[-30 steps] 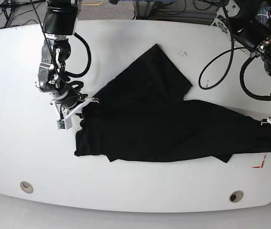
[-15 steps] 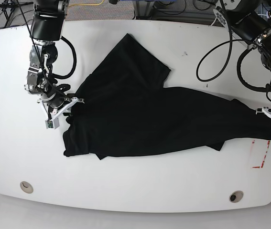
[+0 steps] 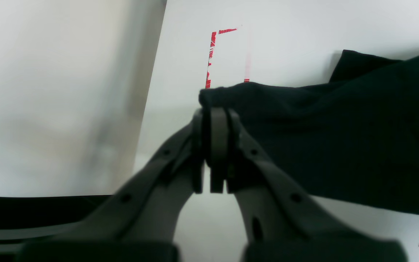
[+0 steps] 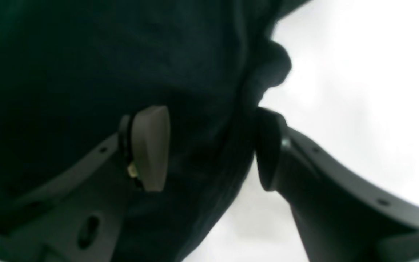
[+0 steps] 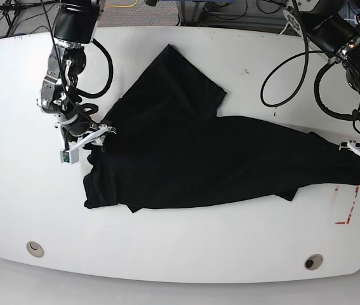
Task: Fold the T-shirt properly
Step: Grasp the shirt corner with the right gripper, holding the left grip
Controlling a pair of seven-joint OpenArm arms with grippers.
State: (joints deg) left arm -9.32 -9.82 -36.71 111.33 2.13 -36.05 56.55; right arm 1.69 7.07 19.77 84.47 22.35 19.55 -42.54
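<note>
Fabric sits pinched in your left gripper [image 3: 211, 145]: the pads are pressed together on a bunched corner of the black T-shirt [image 5: 211, 162], and from that grip the cloth runs away across the white table [image 5: 180, 254] toward the other arm. Just past the held corner, on the side away from the shirt's bulk, lies a red tape corner mark [image 3: 213, 54], with the table's edge close beyond it.

Your right gripper [image 4: 209, 149] stands with its jaws apart. In its wrist view one pad [image 4: 151, 145] lies over the cloth and the other sits at the shirt's border, with a fold of fabric in the gap between them; I cannot tell whether either pad is touching it. Treat that end as not held.

The shirt lies spread between the two grippers, its long axis running from one to the other, so each arm is near only its own end. A triangular flap juts out from the middle toward the far side of the table, and the near edge is uneven and partly doubled under.

My judgement is that the coming move turns on that loose right end: anything your left arm does while clamped will drag the whole length. Cables hang around both arms, clear of the cloth.
</note>
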